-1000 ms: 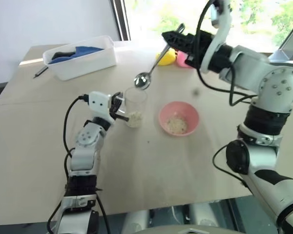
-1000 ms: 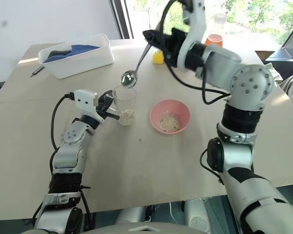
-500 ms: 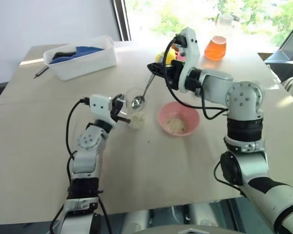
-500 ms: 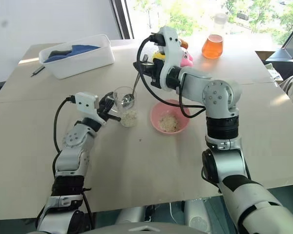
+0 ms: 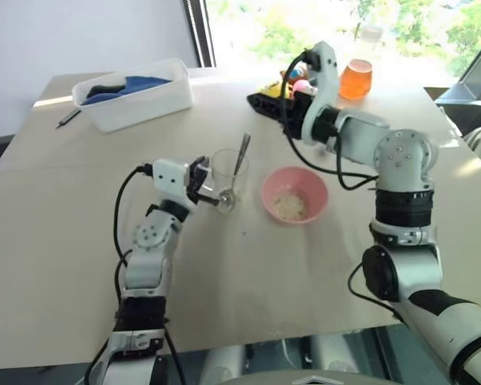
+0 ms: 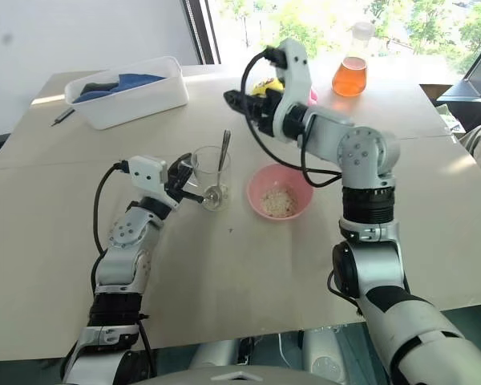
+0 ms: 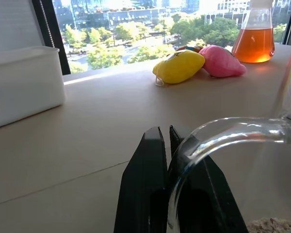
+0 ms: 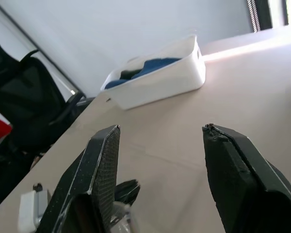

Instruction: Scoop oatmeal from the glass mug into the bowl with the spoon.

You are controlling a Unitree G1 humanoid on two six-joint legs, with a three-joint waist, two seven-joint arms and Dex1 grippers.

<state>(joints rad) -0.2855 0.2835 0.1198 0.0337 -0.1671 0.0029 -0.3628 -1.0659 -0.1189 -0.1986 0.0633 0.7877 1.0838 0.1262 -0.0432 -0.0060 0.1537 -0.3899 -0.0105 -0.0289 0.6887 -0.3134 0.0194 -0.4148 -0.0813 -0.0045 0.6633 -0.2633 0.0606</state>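
Pinching the glass mug (image 6: 209,171) handle – left gripper (image 6: 179,183) pressed together, oatmeal (image 7: 274,225) at bottom, spoon (image 6: 221,168) propped inside. Beside it, bowl (image 6: 280,193) with some flakes. Farther back, right gripper (image 8: 157,170) spread, empty – best regrasp handle high before scooping.

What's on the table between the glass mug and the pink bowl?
Nothing: in the head views, bare table separates the glass mug, spoon standing inside, from the bowl.
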